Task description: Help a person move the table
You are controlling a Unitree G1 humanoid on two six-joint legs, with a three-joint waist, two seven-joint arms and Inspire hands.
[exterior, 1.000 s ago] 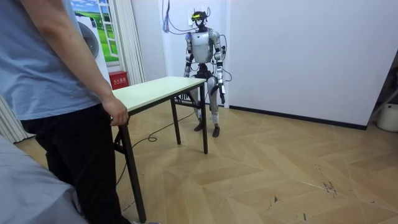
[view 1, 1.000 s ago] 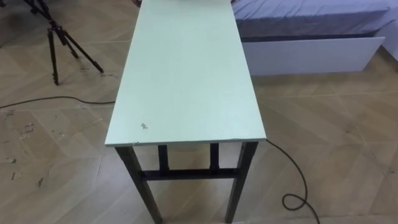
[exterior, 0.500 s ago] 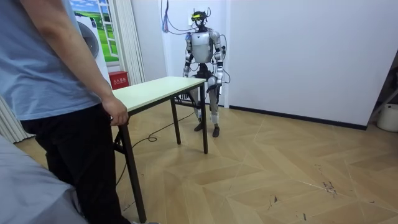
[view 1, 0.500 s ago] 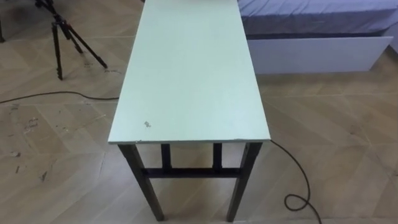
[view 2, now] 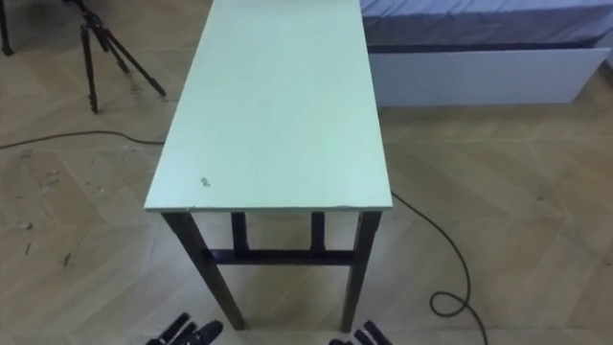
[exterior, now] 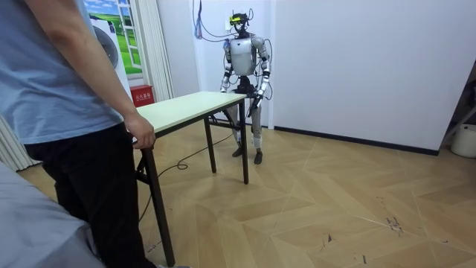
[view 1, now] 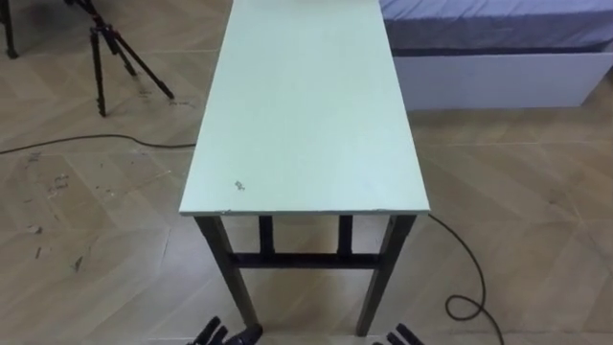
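Newly risen into view at 6 o'clock: left robot hand (view 1: 228, 335) and right robot hand (view 1: 397, 336), fingers apart, empty, short of the desk (view 1: 306, 115). A person (exterior: 59, 97) holds its 12 o'clock end. Best to grasp both corners evenly.

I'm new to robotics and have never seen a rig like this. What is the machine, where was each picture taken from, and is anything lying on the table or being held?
The machine is a humanoid robot that stands on two legs at one end of a long pale green table with black metal legs. Two pictures come from the two camera eyes in its head and look down along the table. The third comes from a camera standing in the room. The tabletop carries nothing but a small dark mark. At the bottom of the head views the robot's left hand and right hand peek in, fingers straight, holding nothing. In the room view a person in a blue shirt stands at the other end, the person's hand on its corner.
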